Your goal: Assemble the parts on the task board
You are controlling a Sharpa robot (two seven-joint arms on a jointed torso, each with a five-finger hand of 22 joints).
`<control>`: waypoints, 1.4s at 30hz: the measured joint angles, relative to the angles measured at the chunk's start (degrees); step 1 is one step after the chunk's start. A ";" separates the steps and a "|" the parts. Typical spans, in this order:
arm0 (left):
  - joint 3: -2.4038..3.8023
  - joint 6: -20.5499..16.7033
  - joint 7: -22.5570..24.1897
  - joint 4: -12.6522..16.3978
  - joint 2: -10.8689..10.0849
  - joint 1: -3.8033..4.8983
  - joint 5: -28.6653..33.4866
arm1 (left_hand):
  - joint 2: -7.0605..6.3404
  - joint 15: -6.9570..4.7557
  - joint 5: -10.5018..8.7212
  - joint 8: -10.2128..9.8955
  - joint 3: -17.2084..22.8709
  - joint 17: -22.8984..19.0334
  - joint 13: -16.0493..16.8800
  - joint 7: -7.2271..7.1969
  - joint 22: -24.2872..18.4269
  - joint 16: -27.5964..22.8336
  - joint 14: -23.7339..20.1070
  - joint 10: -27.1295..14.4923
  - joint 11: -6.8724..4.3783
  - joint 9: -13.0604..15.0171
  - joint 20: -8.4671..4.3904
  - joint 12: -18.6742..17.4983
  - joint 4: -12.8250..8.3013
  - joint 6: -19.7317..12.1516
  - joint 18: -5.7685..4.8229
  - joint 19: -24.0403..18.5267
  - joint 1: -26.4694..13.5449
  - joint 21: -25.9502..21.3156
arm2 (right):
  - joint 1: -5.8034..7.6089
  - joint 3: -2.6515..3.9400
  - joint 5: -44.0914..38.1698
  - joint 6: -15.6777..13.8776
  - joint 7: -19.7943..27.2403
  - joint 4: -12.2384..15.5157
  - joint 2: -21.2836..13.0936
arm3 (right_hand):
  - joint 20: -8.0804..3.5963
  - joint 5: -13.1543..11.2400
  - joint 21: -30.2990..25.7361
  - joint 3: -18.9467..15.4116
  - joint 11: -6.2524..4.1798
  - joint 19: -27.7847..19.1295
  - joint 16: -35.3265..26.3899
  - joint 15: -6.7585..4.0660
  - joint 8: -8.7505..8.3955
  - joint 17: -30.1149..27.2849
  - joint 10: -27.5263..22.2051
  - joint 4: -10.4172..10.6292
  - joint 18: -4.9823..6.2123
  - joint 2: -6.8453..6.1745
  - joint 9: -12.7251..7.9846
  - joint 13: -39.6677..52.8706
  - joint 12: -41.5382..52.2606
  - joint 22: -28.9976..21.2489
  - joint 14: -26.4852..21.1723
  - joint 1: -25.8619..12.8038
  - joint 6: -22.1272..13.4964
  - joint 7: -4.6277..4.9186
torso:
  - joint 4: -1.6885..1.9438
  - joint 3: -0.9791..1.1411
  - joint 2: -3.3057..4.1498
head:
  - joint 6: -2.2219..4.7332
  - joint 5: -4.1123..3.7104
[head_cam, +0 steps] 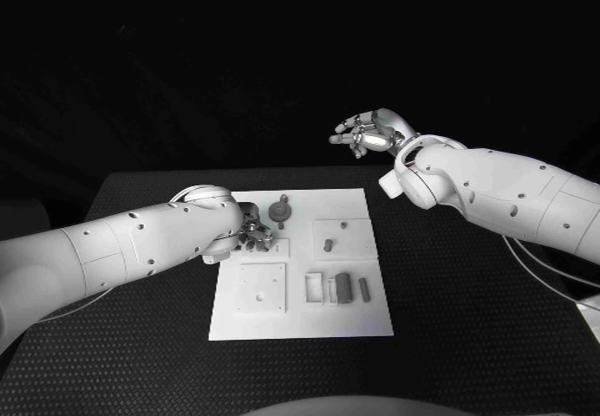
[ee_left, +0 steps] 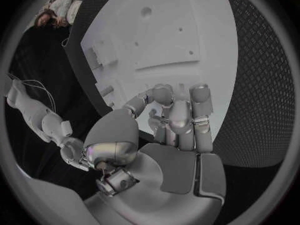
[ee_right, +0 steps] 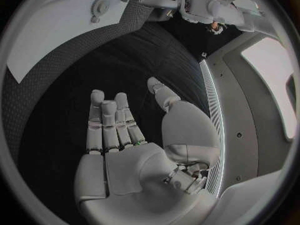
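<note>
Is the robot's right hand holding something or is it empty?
Empty. The right hand hangs in the air beyond the task board, and the right wrist view shows its fingers stretched out with nothing in the palm.

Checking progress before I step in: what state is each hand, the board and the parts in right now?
Left silver many-fingered hand: down on the board's left side, fingers curled; cannot tell whether it holds anything.
Right silver many-fingered hand: raised beyond the table's far edge, holds nothing.
White task board plate: flat mid-table.
Round-headed grey part: lying on the board's far end.
Small grey rod part: lying near the recessed slots.
</note>
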 measured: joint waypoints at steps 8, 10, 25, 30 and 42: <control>0.02 0.39 -0.01 -0.12 -0.22 0.02 1.41 | 0.71 0.08 -0.09 0.11 0.07 -0.56 -0.08 0.00 -0.01 0.67 -0.08 -0.28 -0.11 0.49 0.00 0.38 0.07 0.00 0.00 0.00 -0.82 0.23 | 0.00 0.00 0.00 0.02 -0.01 -0.06 0.00 | 0.00 0.00 0.00 0.00 0.00 0.00 0.00 0.01 0.00 -0.05 0.00 0.00 0.00 0.00 -0.05 -0.05 0.00 -0.01 0.00 0.00 -0.12 0.11 | 0.01 0.00 -0.01 | -0.05 0.09; 0.03 0.52 -0.01 -0.17 -0.22 0.03 1.59 | 0.71 0.08 0.22 0.22 0.07 -0.56 -0.08 0.00 0.00 0.67 -0.08 -0.29 -0.12 0.55 0.00 0.38 0.07 0.00 0.00 0.00 -0.82 0.23 | 0.00 0.00 0.00 0.03 -0.01 -0.07 0.01 | 0.00 0.00 0.00 0.00 0.00 0.00 0.00 0.01 0.00 -0.05 0.00 0.00 0.00 0.00 -0.05 -0.05 0.23 -0.01 -0.01 0.00 -0.14 0.13 | 0.01 0.00 -0.01 | -0.05 0.11; 0.02 0.89 0.08 -0.89 0.03 -0.01 2.18 | 0.24 0.09 0.24 0.55 0.40 -0.85 -0.13 0.00 -0.01 0.89 -0.09 -0.09 -0.32 0.73 -0.08 0.38 0.39 0.00 0.01 0.27 -1.83 0.44 | -0.07 0.00 0.00 0.16 -0.02 -0.30 0.16 | 0.00 0.00 0.00 0.00 -0.21 0.00 0.00 0.09 0.00 -0.10 -0.21 0.00 0.00 0.00 -0.05 -0.16 0.23 -0.02 -0.08 0.00 -0.15 0.13 | -0.02 0.00 0.02 | 0.00 0.14; 0.03 1.33 0.29 -1.74 0.48 -0.01 2.41 | 0.24 0.09 0.23 0.56 0.46 -0.94 -0.19 -0.01 -0.02 0.89 -0.09 -0.09 -0.32 0.73 -0.08 0.57 0.45 0.01 0.01 0.28 -1.83 0.44 | -0.09 0.00 0.00 0.24 -0.03 -0.37 0.20 | 0.00 0.00 0.00 0.00 -0.21 0.00 0.00 0.09 0.28 -0.10 -0.21 0.00 0.00 0.00 -0.10 -0.18 0.23 -0.02 -0.09 0.00 -0.14 0.12 | -0.03 0.02 0.02 | 0.03 0.18; 0.16 4.08 0.53 -3.85 1.81 0.19 2.60 | -0.06 0.09 0.20 0.56 0.51 -1.20 -0.26 -0.15 0.02 1.11 -0.09 -0.09 -0.30 0.82 0.00 0.61 0.49 0.16 0.01 0.38 -1.53 0.44 | -0.13 0.00 0.00 0.44 -0.08 -0.48 0.30 | 0.00 0.00 0.00 -0.16 -0.21 0.00 0.00 0.09 0.28 -0.15 -0.20 -0.16 0.00 0.00 -0.10 -0.27 0.22 -0.02 -0.09 0.00 -0.13 0.11 | -0.05 0.03 0.03 | -0.13 0.12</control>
